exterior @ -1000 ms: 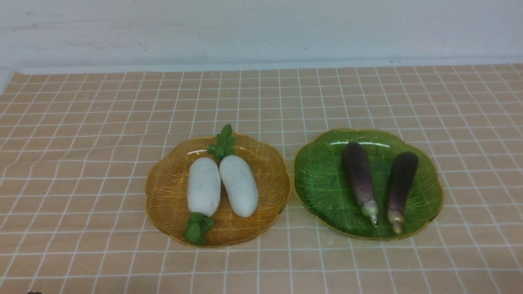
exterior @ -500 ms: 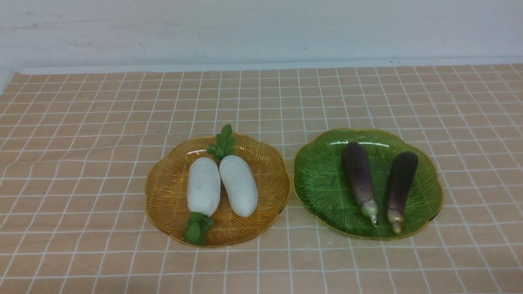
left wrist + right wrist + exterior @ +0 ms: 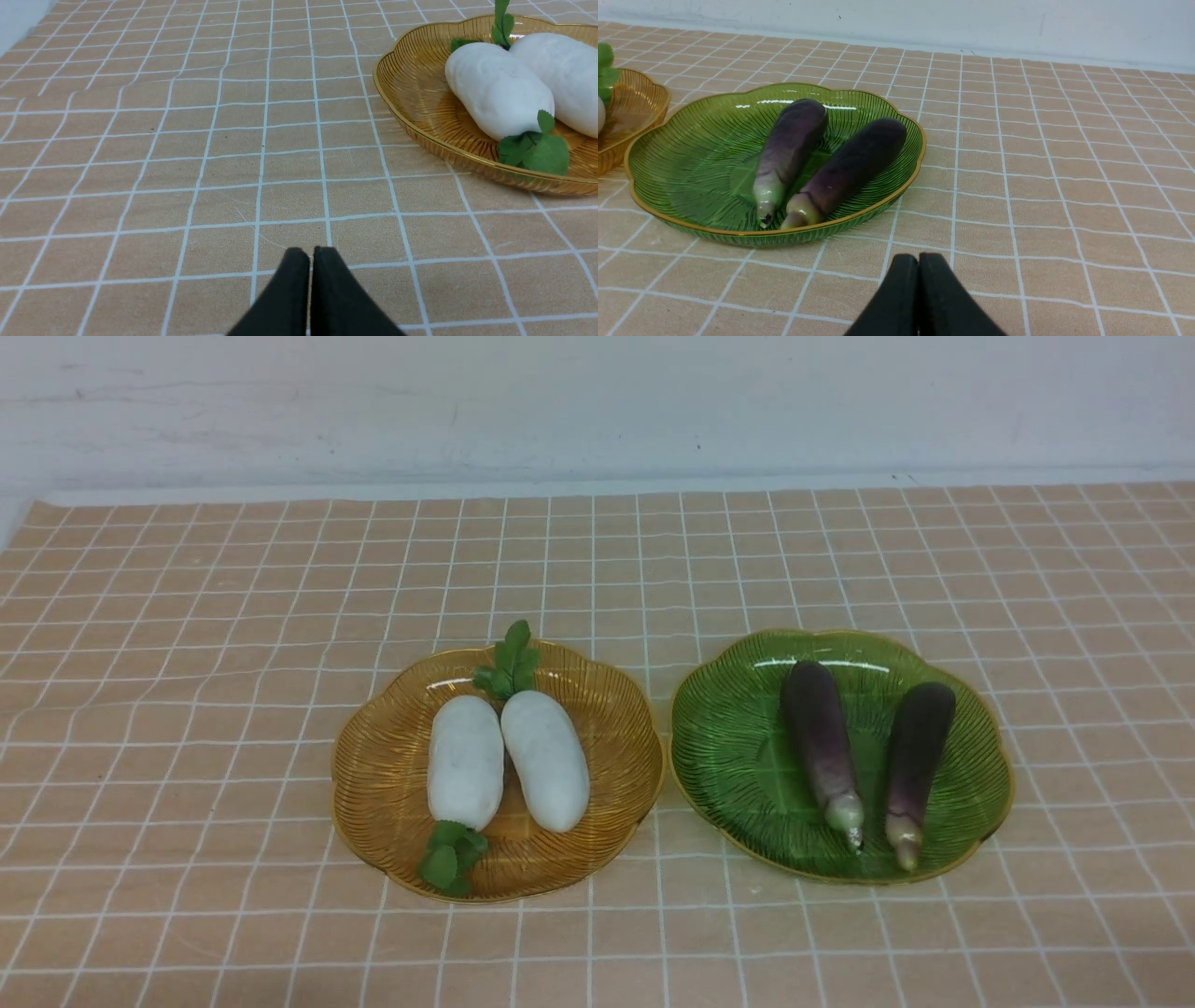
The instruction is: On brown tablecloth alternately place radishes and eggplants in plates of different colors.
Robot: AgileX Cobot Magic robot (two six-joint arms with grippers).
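Both claws pinched closed, empty: left gripper [image 3: 310, 254] has 2 radishes [image 3: 497, 88] ahead-right; right gripper [image 3: 919, 261] has 2 eggplants [image 3: 850, 168] ahead-left, stems toward it.

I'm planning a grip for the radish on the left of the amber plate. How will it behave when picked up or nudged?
The left radish looks rounded and smooth, so it may roll or slip from a narrow pinch. Its leaves look thin and probably floppy, a poor grasp point. It touches the other radish, so nudging it would likely shift both on the amber plate.
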